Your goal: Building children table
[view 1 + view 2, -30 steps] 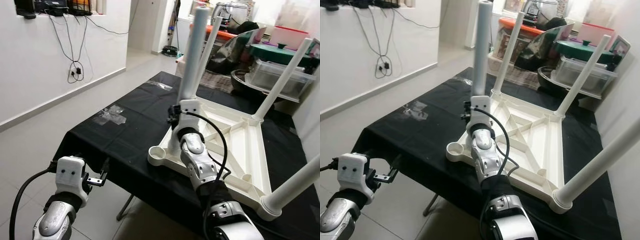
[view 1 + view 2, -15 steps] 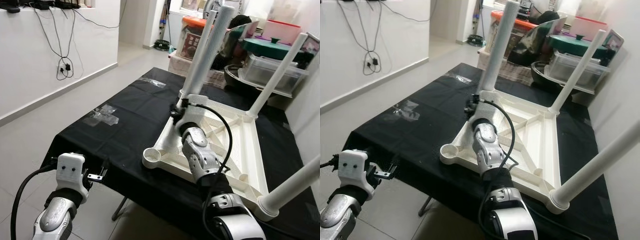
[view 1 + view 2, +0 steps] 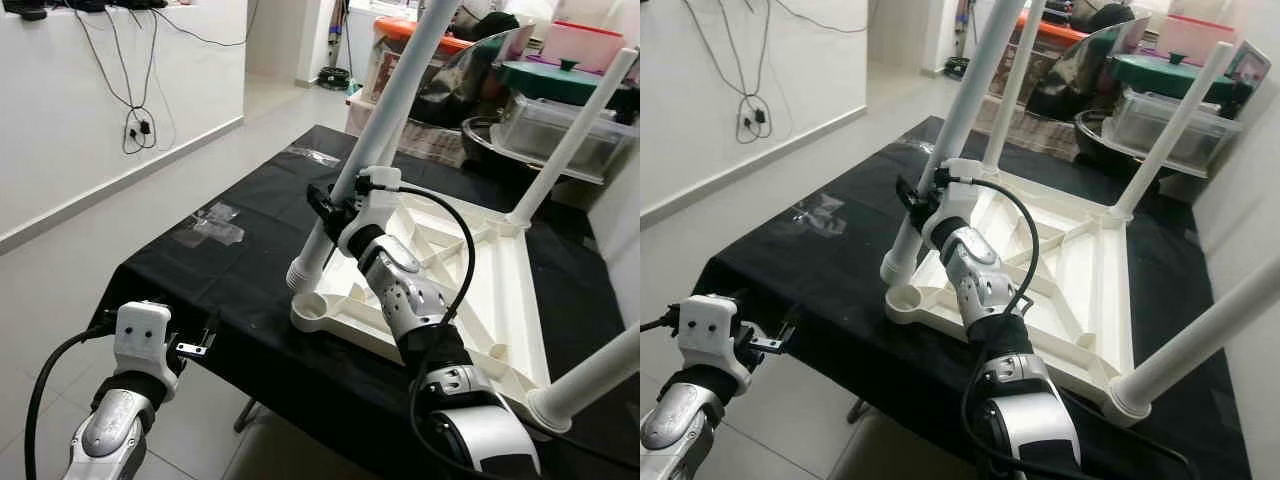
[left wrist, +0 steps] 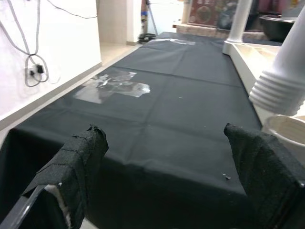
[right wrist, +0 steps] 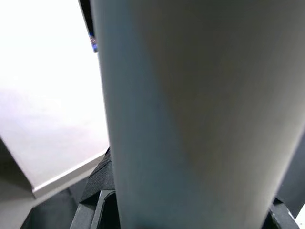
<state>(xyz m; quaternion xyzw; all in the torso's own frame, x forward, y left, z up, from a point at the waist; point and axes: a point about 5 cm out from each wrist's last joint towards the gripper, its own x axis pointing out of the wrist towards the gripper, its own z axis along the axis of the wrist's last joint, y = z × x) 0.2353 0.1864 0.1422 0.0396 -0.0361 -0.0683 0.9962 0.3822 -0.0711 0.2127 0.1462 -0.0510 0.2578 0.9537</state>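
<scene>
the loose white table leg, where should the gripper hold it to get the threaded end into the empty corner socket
Low on the shaft, just above the ribbed end, coming from the side across its round section. The right gripper already clamps the leg there. The leg is long and tilted, its end just above the socket, so a low grip probably steers the tip best.

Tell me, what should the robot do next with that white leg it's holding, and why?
Probably lower the leg a little and tip it straighter, so its ribbed end drops into the empty corner socket of the upturned table. The right gripper clasps the leg, which leans with its end just above that socket. The left gripper waits open by the table edge.
</scene>
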